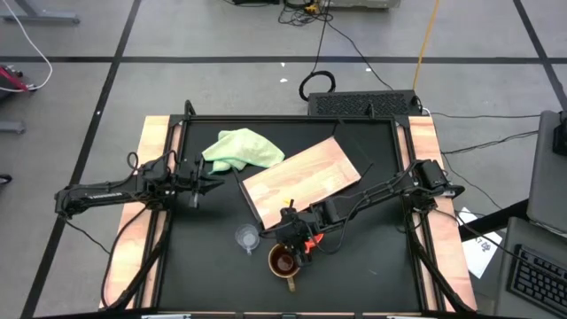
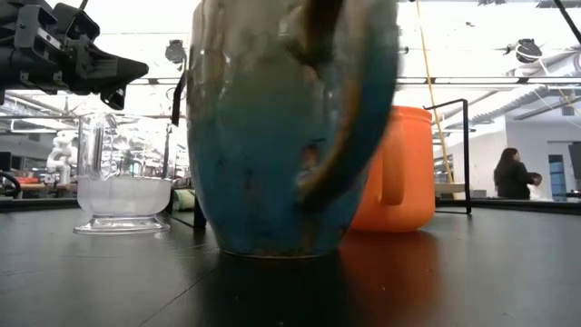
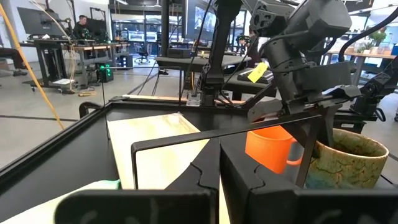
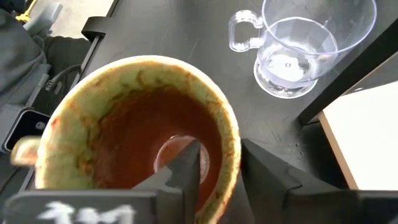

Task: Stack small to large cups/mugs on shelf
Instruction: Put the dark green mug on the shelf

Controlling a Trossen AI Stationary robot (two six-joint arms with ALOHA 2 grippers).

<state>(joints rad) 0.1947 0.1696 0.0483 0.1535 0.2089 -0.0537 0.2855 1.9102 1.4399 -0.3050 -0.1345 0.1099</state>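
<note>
Right wrist view: right end effector (image 4: 217, 171) straddles the mug (image 4: 134, 134) rim at lower centre; pinch squarely before lifting.

We see the mug (image 1: 283, 261) upright near the worktop's front edge: green-tan glaze outside, rusty brown inside, handle toward the front. The right pincer (image 4: 221, 163) straddles its rim, one finger inside, one outside. The orange cup (image 2: 399, 170) stands upright just behind it. The clear glass cup (image 1: 246, 237) stands upright and empty, just left of the mug. The light-wood shelf (image 1: 301, 177) lies flat and askew behind them.
</note>
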